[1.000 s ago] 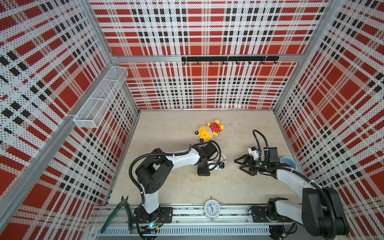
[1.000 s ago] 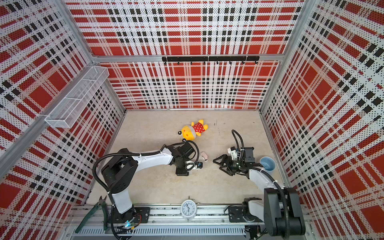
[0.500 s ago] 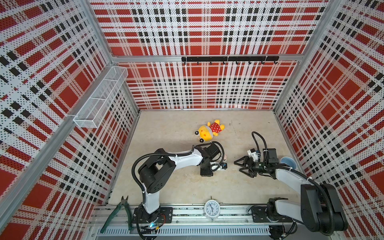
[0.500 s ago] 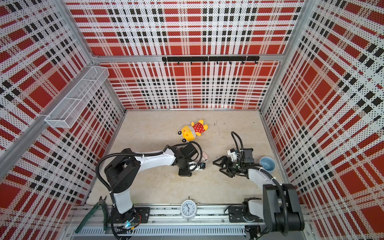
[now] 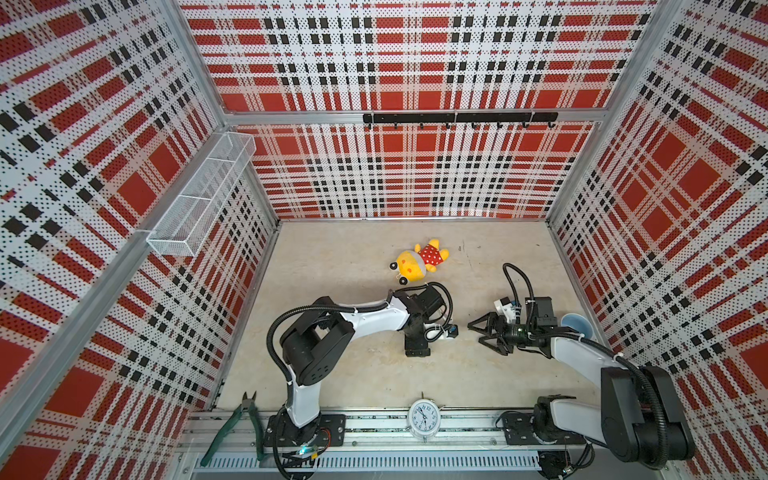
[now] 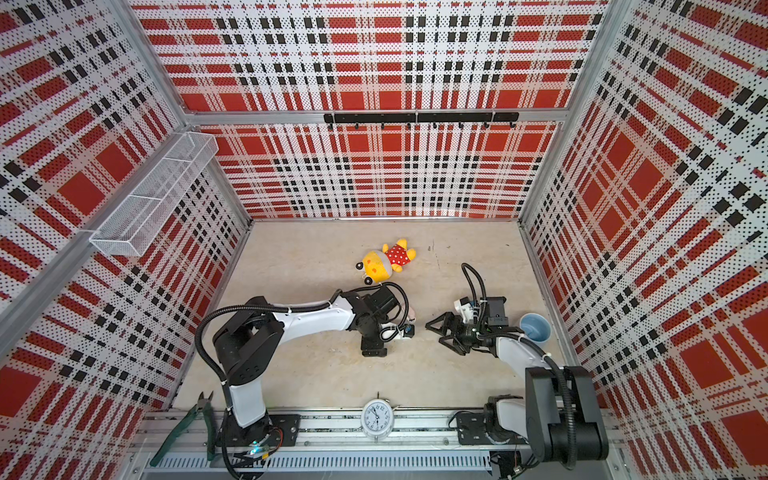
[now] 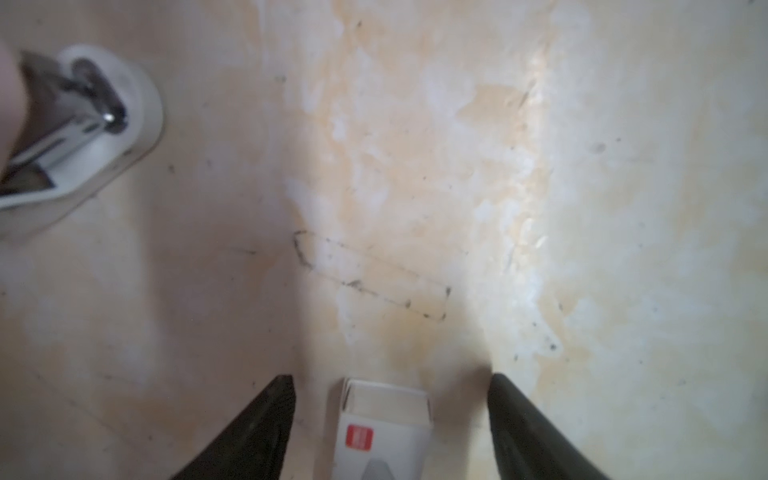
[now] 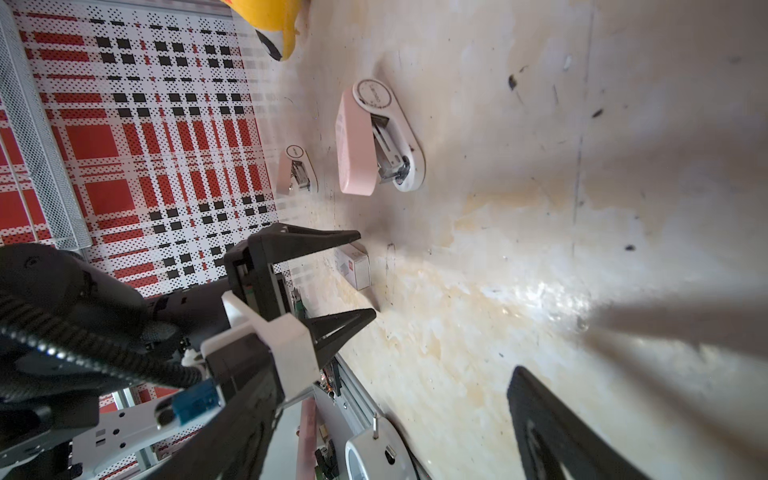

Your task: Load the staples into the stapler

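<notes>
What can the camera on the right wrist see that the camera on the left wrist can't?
Only the right wrist view: the yellow plush toy, the alarm clock, the plaid wall and the left gripper seen from outside.
Only the left wrist view: bare table on both sides of the small white box, between it and that gripper's fingers.
Both: the open stapler, the box lying between the open jaws, and the table.
</notes>
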Tool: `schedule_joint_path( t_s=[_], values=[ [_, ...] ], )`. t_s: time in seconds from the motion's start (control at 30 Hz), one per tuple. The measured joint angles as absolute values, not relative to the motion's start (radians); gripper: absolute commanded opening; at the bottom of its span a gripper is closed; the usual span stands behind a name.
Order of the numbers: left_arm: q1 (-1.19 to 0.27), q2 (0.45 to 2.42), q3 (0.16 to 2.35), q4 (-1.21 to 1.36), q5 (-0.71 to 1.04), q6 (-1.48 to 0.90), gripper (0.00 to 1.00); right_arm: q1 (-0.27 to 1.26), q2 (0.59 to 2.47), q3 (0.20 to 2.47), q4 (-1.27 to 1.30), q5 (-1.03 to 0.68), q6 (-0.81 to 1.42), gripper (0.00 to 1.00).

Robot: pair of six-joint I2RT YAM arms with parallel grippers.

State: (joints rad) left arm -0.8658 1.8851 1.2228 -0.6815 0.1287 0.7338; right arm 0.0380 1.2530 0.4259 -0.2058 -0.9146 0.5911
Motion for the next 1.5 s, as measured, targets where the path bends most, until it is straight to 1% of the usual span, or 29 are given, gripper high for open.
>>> schedule_joint_path(
  t_s=[0.1, 0.27, 0.33, 0.43, 0.6, 0.73, 0.8, 0.93, 1.03, 1.13, 1.23, 1.37, 1.5],
  values=[
    [-0.805, 1.871, 1.245, -0.712, 0.128, 0.750, 0.69, 0.038, 1.263, 0.426, -0.206, -0.914, 0.590, 0.89],
    [-0.747, 1.861, 1.263, -0.744, 0.126, 0.781, 0.70, 0.038, 1.276, 0.426, -0.205, -0.913, 0.590, 0.89],
    [-0.757, 1.861, 1.261, -0.757, 0.127, 0.794, 0.72, 0.038, 1.279, 0.426, -0.205, -0.913, 0.590, 0.89],
    [-0.790, 1.861, 1.248, -0.764, 0.128, 0.805, 0.73, 0.038, 1.280, 0.426, -0.205, -0.912, 0.590, 0.89],
    [-0.825, 1.862, 1.225, -0.760, 0.123, 0.800, 0.66, 0.038, 1.280, 0.426, -0.205, -0.912, 0.590, 0.89],
    [-0.824, 1.862, 1.224, -0.748, 0.118, 0.790, 0.59, 0.038, 1.280, 0.426, -0.205, -0.912, 0.590, 0.89],
    [-0.822, 1.862, 1.223, -0.744, 0.112, 0.789, 0.59, 0.038, 1.280, 0.426, -0.205, -0.912, 0.590, 0.89],
    [-0.818, 1.862, 1.210, -0.730, 0.096, 0.786, 0.63, 0.038, 1.280, 0.426, -0.205, -0.912, 0.589, 0.89],
    [-0.813, 1.862, 1.199, -0.724, 0.089, 0.785, 0.62, 0.038, 1.280, 0.426, -0.205, -0.912, 0.587, 0.89],
    [-0.812, 1.867, 1.198, -0.722, 0.084, 0.781, 0.57, 0.038, 1.280, 0.426, -0.205, -0.912, 0.587, 0.89],
    [-0.812, 1.869, 1.198, -0.719, 0.078, 0.774, 0.50, 0.038, 1.280, 0.426, -0.205, -0.911, 0.587, 0.89],
    [-0.816, 1.870, 1.193, -0.714, 0.074, 0.770, 0.46, 0.038, 1.278, 0.426, -0.208, -0.910, 0.587, 0.89],
    [-0.828, 1.870, 1.190, -0.712, 0.072, 0.764, 0.46, 0.038, 1.277, 0.426, -0.210, -0.908, 0.586, 0.89]
  ],
)
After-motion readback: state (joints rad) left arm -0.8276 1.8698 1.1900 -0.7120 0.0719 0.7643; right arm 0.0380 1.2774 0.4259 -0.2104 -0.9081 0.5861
